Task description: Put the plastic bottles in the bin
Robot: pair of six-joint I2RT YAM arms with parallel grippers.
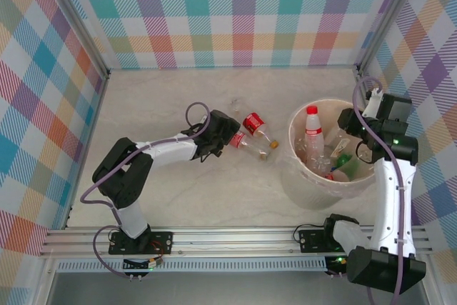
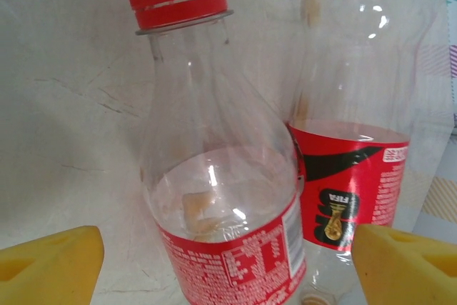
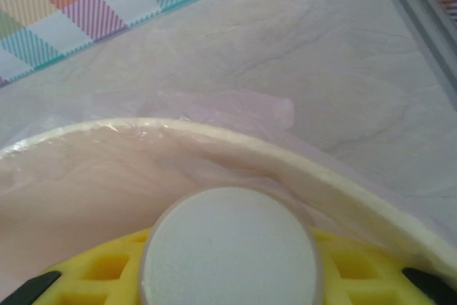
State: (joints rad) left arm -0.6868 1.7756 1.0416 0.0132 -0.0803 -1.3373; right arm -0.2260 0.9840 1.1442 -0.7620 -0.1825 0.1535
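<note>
Reaches out low over the pale counter (image 1: 186,198) with the left claw (image 1: 227,132), spread wide and gripping nothing. From the left wrist, shows the yellow fingertips (image 2: 50,262) at the two bottom corners, well apart, with a clear red-capped bottle (image 2: 218,176) in the gap and touching neither. Wears a red label round its lower body, red cap at the far end. Just beside it on the right, a second bottle (image 2: 350,176), clear too, with a red and black label; touching or merely close, cannot tell. From above, places both lying on the counter straight ahead of the left claw, between it and the bin (image 1: 300,183), apart from the bin wall.

Stands the bin at the right of the counter, round and cream-white, with a translucent liner (image 3: 235,108) draped over the rim. Holds a heap of bottles (image 1: 325,155) inside, among them an upright one (image 1: 312,125) with red cap and red label, and something green (image 1: 343,162).

Hangs the right claw (image 1: 355,130) over the bin's right-hand rim. From the right wrist, shows a round white disc (image 3: 228,248) set against the yellow fingers (image 3: 78,276), just inside the rim; whether clamped on it or only behind it, cannot tell, nor how wide the jaws stand.
</note>
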